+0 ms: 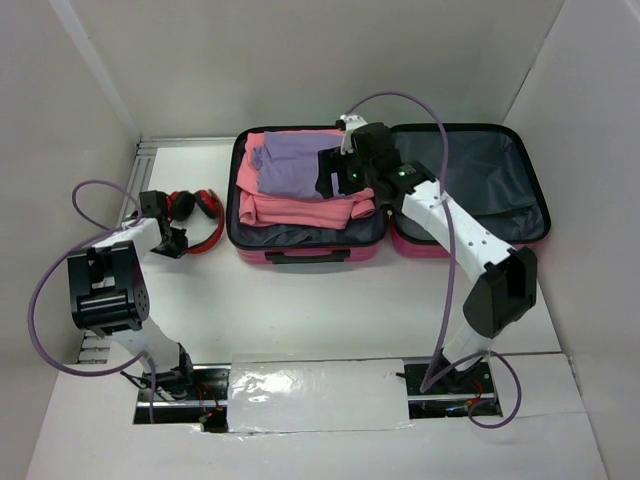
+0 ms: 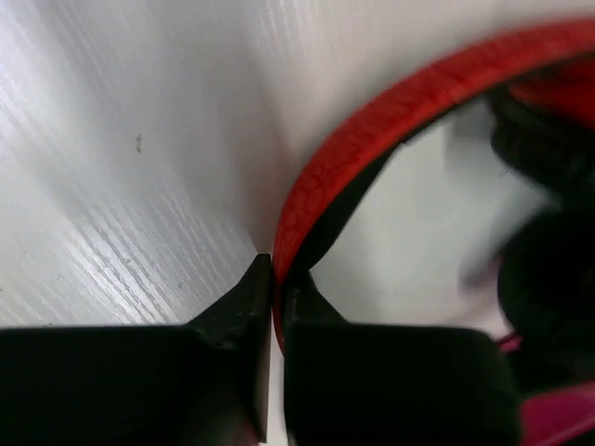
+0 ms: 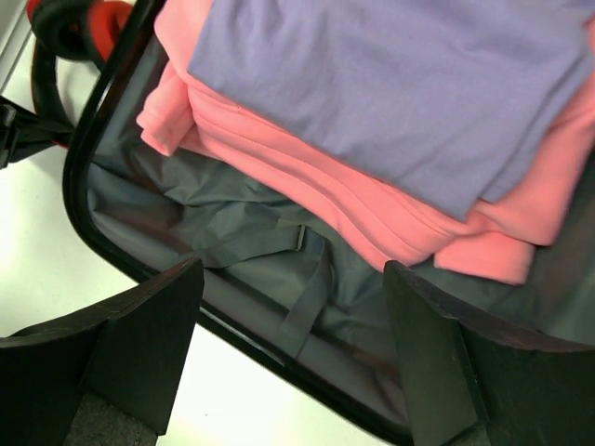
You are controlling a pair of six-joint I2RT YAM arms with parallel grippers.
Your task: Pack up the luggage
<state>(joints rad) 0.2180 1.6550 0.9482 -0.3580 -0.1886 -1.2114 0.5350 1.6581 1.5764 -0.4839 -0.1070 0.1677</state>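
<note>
Left arm (image 1: 110, 290) bent low, reaching left of the suitcase (image 1: 480, 180), which lies open flat at the table's (image 1: 330, 310) far middle. Left gripper (image 2: 276, 269) pinched onto the red band of the headphones (image 2: 390, 121). Right arm (image 1: 450, 225) stretched over the suitcase; right gripper (image 3: 293, 288) spread wide and empty above the folded pink top (image 3: 307, 177) and purple top (image 3: 390, 84). Ear cups blurred in the left wrist view.

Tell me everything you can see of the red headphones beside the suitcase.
The headphones are an over-ear pair: a glossy red headband with a dark inner lining, looking like hard plastic, and black padded ear cups. They lie flat on the white table, just left of the open luggage and outside it; whether they touch its shell is unclear. The left gripper is closed on the headband's thin edge, one finger on either side.
</note>
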